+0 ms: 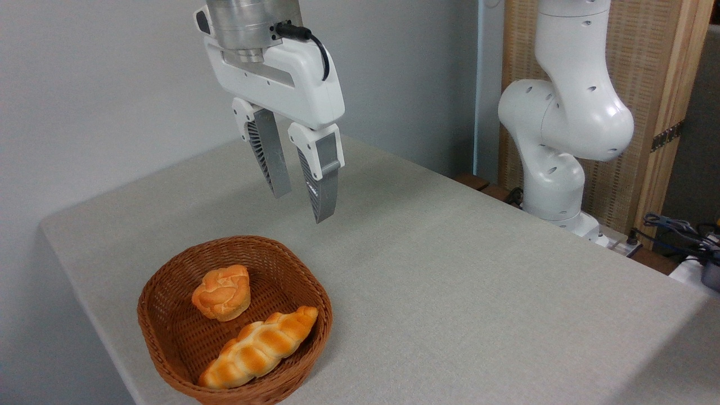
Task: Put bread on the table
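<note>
Loaf and bread lay together in the basket at the near left of the table.
Bread sat toward the basket's back, upright, just beside the loaf that stretched along the front right wall; whether they touched was unclear. Above the basket's far rim hung the gripper, fingers pointing down, fully parted and holding nothing. Further right, the arm rose from beyond the table's edge.

The table, covered in plain light grey-beige fabric, carries a brown wicker basket that stands on it near its front left edge.
</note>
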